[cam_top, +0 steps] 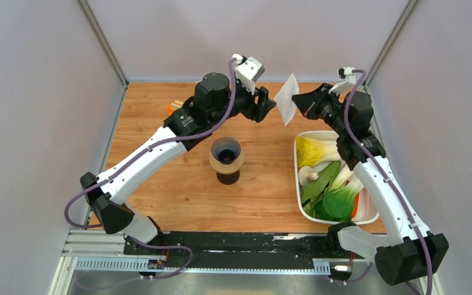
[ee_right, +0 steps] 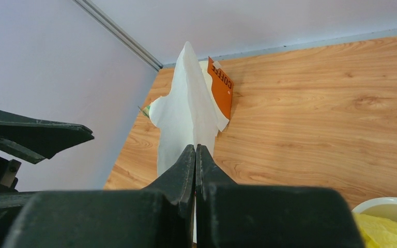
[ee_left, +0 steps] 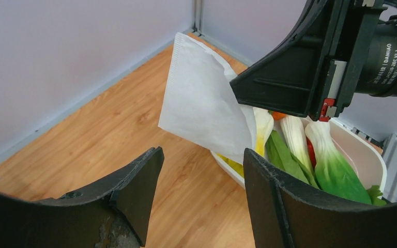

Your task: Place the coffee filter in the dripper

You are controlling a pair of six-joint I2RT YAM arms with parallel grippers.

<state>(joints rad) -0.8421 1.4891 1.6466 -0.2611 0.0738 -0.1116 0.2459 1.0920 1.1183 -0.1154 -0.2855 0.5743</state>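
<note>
The white paper coffee filter [cam_top: 287,99] hangs in the air at the back of the table, pinched flat at one edge by my right gripper [cam_top: 296,100], which is shut on it. In the right wrist view the filter [ee_right: 186,116] rises straight out of the closed fingertips [ee_right: 195,150]. My left gripper [cam_top: 271,106] faces it from the left, open, with nothing between its fingers. In the left wrist view the filter [ee_left: 201,103] hangs just beyond the open fingers [ee_left: 202,155]. The dark ribbed dripper [cam_top: 226,149] sits on a brown pot [cam_top: 227,166] mid-table, below both grippers.
A white tray [cam_top: 369,215] of toy vegetables lies at the right, under the right arm. An orange coffee packet [ee_right: 221,88] lies at the back left of the table. Grey walls close in the left, back and right sides.
</note>
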